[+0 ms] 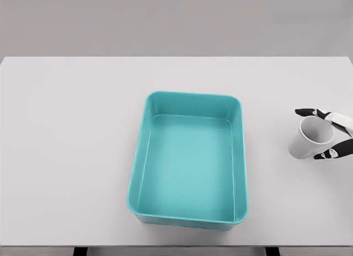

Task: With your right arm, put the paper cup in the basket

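Right hand [332, 133]: enters at the right edge, black-tipped fingers [305, 111] open on either side of the paper cup [309, 137], not yet gripping it.
Paper cup: white, tilted, mouth toward the upper right, right of the basket and apart from it.
Basket [141, 156]: teal, rectangular, mid-table.
Table [66, 156]: white.

White paper cup [310, 138], empty, tilted with its mouth up and toward the right, near the desk's right edge, teal rectangular basket [189, 161], open-topped, empty, at mid-desk toward the front edge, well apart from the cup
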### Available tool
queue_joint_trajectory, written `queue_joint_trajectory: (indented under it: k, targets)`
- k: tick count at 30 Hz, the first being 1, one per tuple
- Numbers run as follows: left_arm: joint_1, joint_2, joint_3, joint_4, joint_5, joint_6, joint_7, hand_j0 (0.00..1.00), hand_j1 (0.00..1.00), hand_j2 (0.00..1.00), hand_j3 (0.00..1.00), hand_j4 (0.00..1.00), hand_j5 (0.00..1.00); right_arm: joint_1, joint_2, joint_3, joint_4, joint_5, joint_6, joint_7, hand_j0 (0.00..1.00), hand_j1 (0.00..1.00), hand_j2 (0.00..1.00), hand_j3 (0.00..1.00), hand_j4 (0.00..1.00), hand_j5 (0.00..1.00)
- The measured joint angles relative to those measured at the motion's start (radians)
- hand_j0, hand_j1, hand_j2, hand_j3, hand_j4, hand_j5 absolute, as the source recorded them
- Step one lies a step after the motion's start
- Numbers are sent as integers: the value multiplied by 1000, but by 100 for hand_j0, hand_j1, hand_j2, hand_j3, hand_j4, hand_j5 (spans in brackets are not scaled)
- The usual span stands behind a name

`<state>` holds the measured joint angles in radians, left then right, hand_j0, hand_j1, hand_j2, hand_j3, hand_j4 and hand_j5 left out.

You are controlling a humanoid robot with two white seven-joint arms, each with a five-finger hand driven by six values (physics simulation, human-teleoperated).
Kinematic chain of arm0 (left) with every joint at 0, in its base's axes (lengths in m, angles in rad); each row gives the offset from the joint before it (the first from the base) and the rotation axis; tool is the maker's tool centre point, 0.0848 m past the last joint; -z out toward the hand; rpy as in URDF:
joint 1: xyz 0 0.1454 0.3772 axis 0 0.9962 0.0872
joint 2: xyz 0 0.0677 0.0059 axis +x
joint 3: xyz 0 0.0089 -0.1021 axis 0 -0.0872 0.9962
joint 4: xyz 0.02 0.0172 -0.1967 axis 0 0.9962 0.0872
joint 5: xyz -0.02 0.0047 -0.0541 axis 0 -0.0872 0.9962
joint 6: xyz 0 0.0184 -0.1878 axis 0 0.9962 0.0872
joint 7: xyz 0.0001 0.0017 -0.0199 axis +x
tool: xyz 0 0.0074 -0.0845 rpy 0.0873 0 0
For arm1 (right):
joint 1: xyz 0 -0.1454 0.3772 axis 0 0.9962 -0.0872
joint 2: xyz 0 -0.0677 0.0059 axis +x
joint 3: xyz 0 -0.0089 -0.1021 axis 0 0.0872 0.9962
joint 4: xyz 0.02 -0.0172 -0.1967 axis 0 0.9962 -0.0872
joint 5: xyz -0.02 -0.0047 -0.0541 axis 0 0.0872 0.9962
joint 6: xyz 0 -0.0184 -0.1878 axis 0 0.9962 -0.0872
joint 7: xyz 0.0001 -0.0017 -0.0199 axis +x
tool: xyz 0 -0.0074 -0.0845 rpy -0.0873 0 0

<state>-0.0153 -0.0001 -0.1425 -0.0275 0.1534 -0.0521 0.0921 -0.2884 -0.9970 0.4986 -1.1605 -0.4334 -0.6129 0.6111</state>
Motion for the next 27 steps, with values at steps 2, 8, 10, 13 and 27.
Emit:
queue_joint_trajectory:
  k: [2, 8, 10, 13, 27]
  targets:
    - [0, 0, 0, 0, 0, 0, 0, 100, 100, 100, 100, 100, 100, 0, 0, 0, -2, 0, 0, 0, 98, 98, 98, 98, 98, 98]
    - [0, 0, 0, 0, 0, 0, 0, 100, 100, 100, 100, 100, 100, 0, 0, -4, -2, -1, 0, 0, 79, 79, 79, 79, 79, 79]
    - [0, 0, 0, 0, 0, 0, 0, 100, 100, 100, 100, 100, 100, 0, 0, -6, -3, 0, 0, 0, 79, 79, 79, 79, 79, 79]
    - [0, 0, 0, 0, 0, 0, 0, 100, 100, 100, 100, 100, 100, 0, 1, -10, -6, 1, 0, 0, 79, 79, 79, 79, 79, 79]
    - [0, 0, 0, 0, 0, 0, 0, 100, 100, 100, 100, 100, 100, -15, 52, -135, -38, -1, 0, 0, 79, 79, 79, 79, 79, 79]
